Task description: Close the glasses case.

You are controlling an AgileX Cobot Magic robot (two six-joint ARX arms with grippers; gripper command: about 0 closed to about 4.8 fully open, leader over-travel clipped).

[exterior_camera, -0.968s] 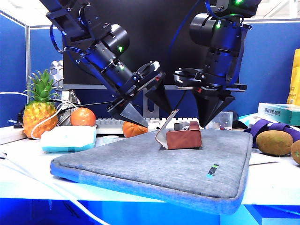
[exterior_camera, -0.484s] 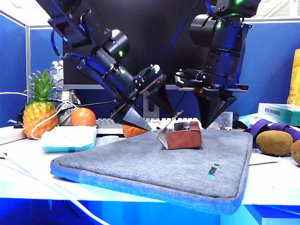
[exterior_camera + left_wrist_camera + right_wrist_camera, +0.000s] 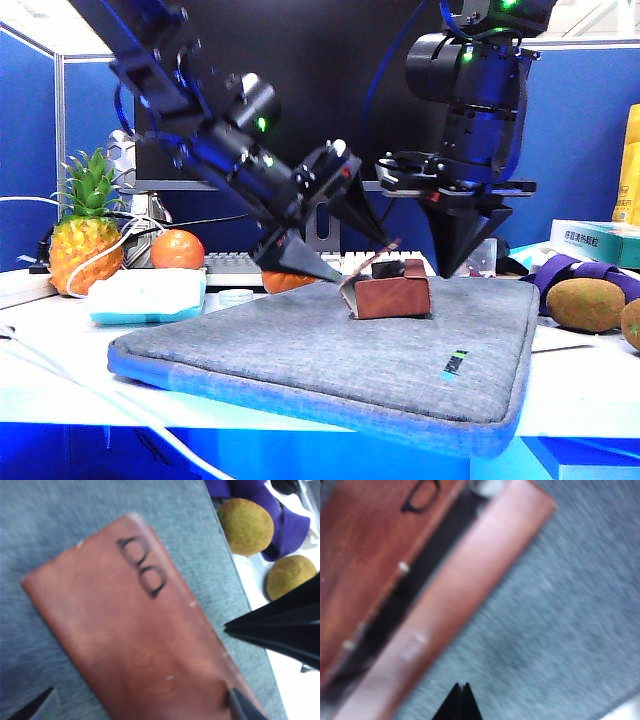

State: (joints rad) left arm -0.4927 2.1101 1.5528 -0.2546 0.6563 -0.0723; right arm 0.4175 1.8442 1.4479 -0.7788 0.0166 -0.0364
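Grey sleeve (image 3: 330, 350) on white desk (image 3: 560, 400); blue partitions (image 3: 570, 140).

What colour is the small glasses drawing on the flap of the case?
Black, on the reddish-brown flap of the glasses case. The left wrist view shows the glasses drawing best.

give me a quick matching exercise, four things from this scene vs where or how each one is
Things:
1. glasses case
2. left claw
3. right claw
4. pineapple

Places or states:
A. shut, tips together, beside the case's right end
B. far left of the table
C. open, spread around the flap
D. on the grey sleeve, lid partly raised

Pairs: 1-D, 2-C, 3-A, 4-B
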